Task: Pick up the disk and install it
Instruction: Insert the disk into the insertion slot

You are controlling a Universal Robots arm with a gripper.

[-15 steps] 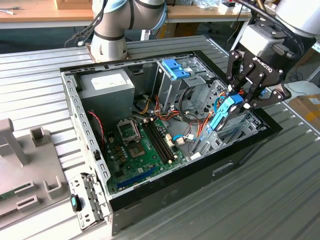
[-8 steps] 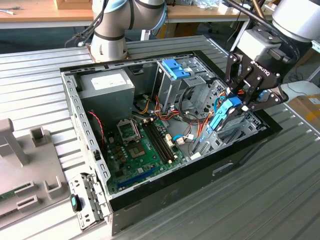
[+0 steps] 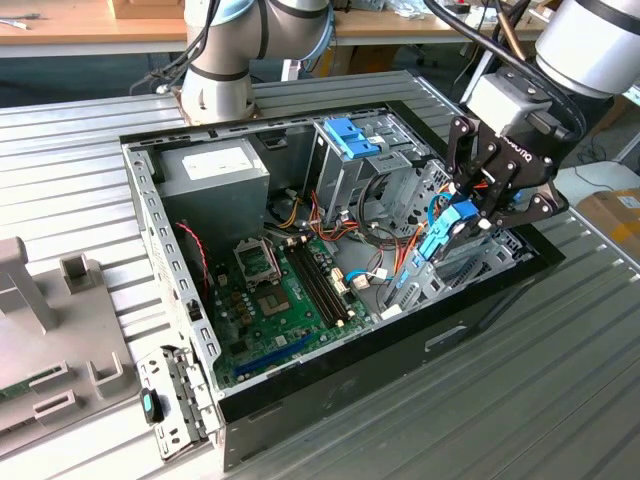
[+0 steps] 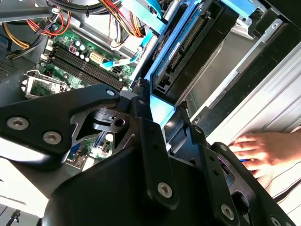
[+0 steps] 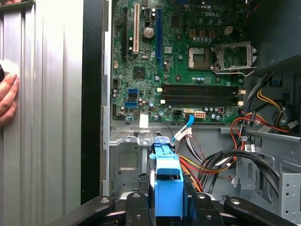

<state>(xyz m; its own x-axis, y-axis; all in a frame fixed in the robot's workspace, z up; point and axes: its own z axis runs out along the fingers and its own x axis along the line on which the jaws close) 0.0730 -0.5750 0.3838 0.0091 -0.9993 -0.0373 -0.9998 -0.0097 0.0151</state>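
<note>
My gripper [image 3: 468,215] is shut on the disk [image 3: 443,238], a dark drive with bright blue side rails. It holds the disk tilted on edge, at the top of the open computer case [image 3: 400,335] near the wall on the exterior view's right. In the first wrist view the disk's blue end tab [image 5: 168,186] stands between the black fingers [image 5: 139,203] of the gripper [image 5: 168,207]. In the second wrist view the disk's dark body [image 4: 193,44] reaches from the gripper [image 4: 162,115] toward a grey bay floor [image 4: 225,70].
The green motherboard [image 3: 285,290] lies in the middle of the case. A tall silver cage with blue clips [image 3: 355,135] and bundled cables [image 3: 385,240] stand close to the disk. A person's hand [image 4: 258,148] [image 5: 7,94] rests on the ribbed table outside the case. A grey fixture [image 3: 40,330] sits at the exterior view's left.
</note>
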